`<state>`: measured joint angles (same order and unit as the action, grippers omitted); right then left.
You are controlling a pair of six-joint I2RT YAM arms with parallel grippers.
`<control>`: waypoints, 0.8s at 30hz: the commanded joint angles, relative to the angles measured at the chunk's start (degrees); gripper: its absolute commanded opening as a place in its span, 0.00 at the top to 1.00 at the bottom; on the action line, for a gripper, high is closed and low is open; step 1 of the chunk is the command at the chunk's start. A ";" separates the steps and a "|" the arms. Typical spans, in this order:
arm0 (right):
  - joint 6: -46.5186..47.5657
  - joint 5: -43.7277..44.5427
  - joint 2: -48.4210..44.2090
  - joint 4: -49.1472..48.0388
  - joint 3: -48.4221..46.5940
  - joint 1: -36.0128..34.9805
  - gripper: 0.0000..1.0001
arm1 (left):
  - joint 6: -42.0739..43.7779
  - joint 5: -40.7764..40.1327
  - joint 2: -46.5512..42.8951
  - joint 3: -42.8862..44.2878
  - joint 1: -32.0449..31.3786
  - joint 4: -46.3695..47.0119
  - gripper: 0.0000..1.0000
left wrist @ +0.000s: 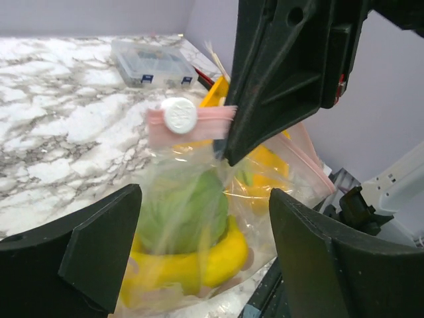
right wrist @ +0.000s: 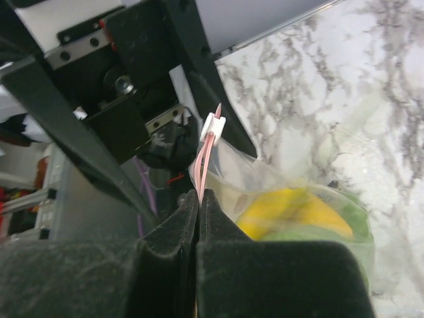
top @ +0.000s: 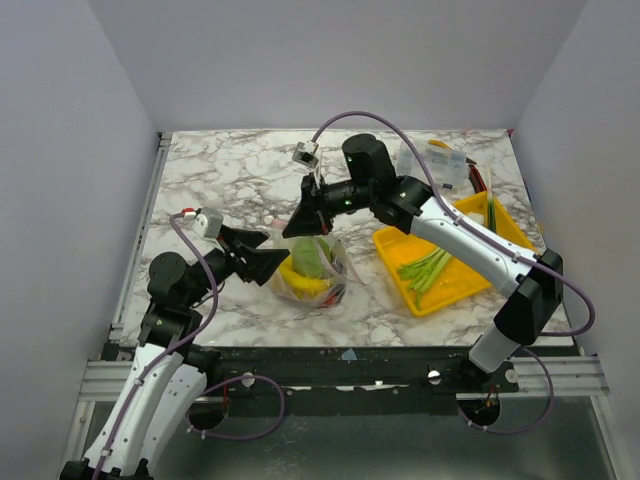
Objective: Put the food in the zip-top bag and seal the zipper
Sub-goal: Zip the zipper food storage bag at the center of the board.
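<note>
Sealing step: right hand (right wrist: pixel 199 197) pinches the zipper (left wrist: pixel 199 123) of the bag (left wrist: pixel 299 154) (food (left wrist: pixel 182 212) already inside); left hand (left wrist: pixel 205 199), wide open at its nine o'clock, should probably steady it next.

left arm: black-and-white jointed arm (top: pixel 160 375) rises from the near-left base, elbow bent, forearm reaching right.
left gripper: black two-finger gripper (top: pixel 272 262) points right, jaws spread wide apart.
right arm: black-and-white jointed arm (top: pixel 470 245) stretches from the near-right base far and left.
right gripper: black two-finger gripper (top: pixel 300 226) angles down-left, jaws pressed together on the narrow pink plastic zipper strip (right wrist: pixel 202 175).
</note>
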<state>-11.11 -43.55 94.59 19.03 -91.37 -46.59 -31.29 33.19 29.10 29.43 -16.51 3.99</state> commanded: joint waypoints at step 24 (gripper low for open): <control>-7.98 -26.01 -5.09 -10.40 5.62 4.92 1.00 | -32.40 32.95 16.20 -0.93 7.95 50.16 0.77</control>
<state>-18.20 -66.98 91.81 11.55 -85.73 -41.54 -53.30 60.95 42.22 28.23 -8.73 39.97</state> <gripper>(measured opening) 0.007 0.374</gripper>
